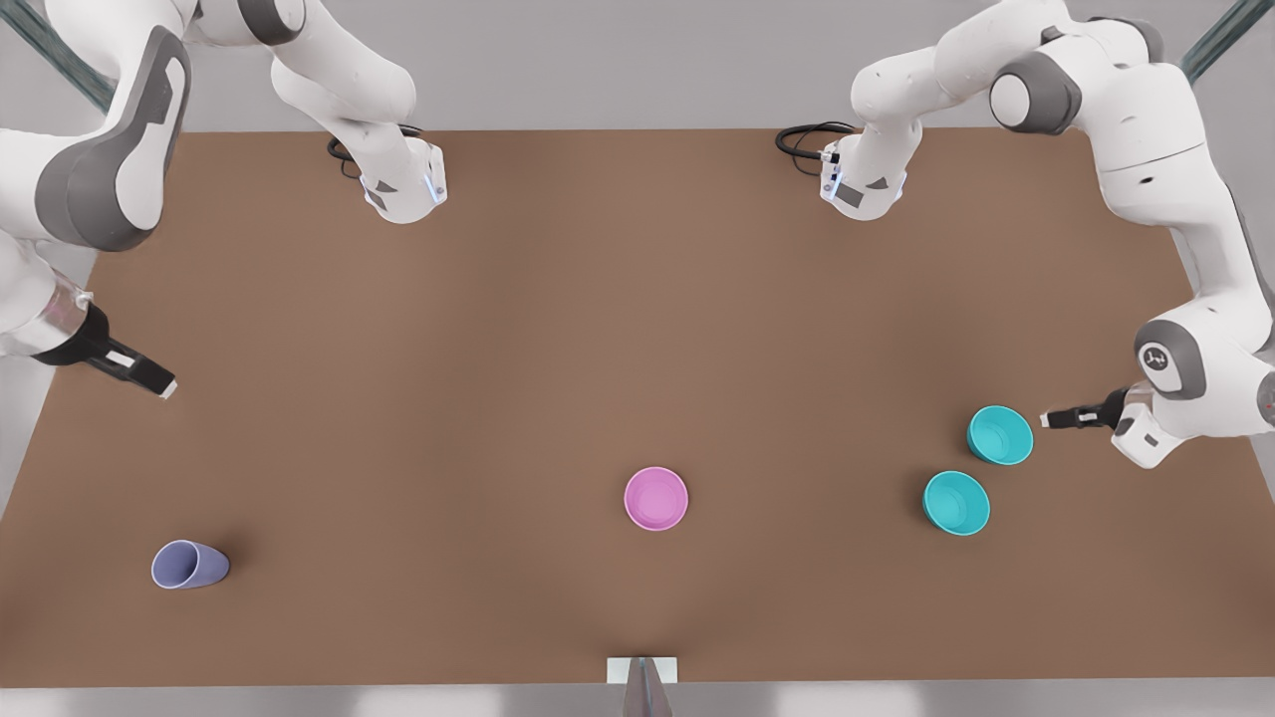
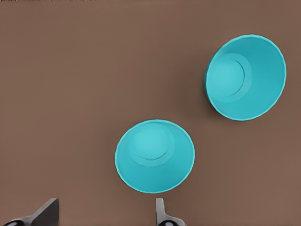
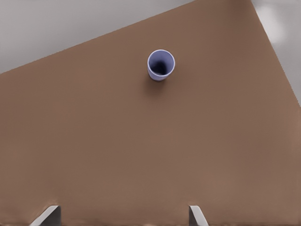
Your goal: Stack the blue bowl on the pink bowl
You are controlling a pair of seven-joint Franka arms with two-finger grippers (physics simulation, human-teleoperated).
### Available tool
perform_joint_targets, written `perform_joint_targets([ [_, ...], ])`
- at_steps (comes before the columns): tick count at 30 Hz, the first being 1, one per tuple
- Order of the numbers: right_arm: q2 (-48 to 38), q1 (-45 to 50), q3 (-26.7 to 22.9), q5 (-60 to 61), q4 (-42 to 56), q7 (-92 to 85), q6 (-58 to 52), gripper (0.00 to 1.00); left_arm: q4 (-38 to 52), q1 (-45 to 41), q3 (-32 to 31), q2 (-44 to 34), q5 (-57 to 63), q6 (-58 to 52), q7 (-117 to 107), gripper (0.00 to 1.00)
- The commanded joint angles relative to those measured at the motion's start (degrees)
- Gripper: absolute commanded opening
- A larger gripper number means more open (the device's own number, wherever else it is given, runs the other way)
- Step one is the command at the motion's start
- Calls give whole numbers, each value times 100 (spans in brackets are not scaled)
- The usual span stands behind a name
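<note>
A brown worktop (image 1: 558, 329) is carrying the pink bowl (image 1: 655, 498) centrally; the blue bowl (image 1: 1000, 434) is sitting just beside the left pincer (image 1: 1048, 419), fingers apart. The right pincer (image 1: 167, 388), also spread, is waiting well away from the lavender cup (image 1: 187, 565).

Mid-table, pink bowl (image 1: 655, 498); toward front view's right, two bowls (image 1: 956, 503) (image 1: 1000, 434) close together; far left, cup (image 1: 187, 565) alone.
</note>
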Motion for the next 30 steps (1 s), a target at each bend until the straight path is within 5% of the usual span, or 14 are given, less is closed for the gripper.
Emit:
perform_joint_targets([
  [1,-469,11,4,-110,-458,-3170,-710,100,-11,38,4,133,-63,972,2572,100],
  [3,-1086,3,-5,13,-1452,-3134,-85,100,-20,29,4,326,-317,972,2572,100],
  [14,-787,-59,-49,4,-1206,-3126,-217,100,-258,-59,4,810,-599,1007,2511,100],
  [15,-787,-59,-49,4,-1206,-3126,-217,100,-258,-59,4,819,-599,1007,2502,94],
  [17,-787,-59,-49,4,-1206,-3126,-217,100,-258,-59,4,819,-590,1007,2511,45],
  [19,-787,-59,-49,13,-1206,-3126,-226,100,-258,-50,-5,810,-599,989,2502,21],
  [25,-760,-59,-49,22,-1206,-3126,-235,100,-240,-32,-14,757,-757,980,2300,21],
  [30,-752,-59,-49,30,-1206,-3126,-261,100,-187,-1104,-181,-824,-195,-522,-116,21],
])
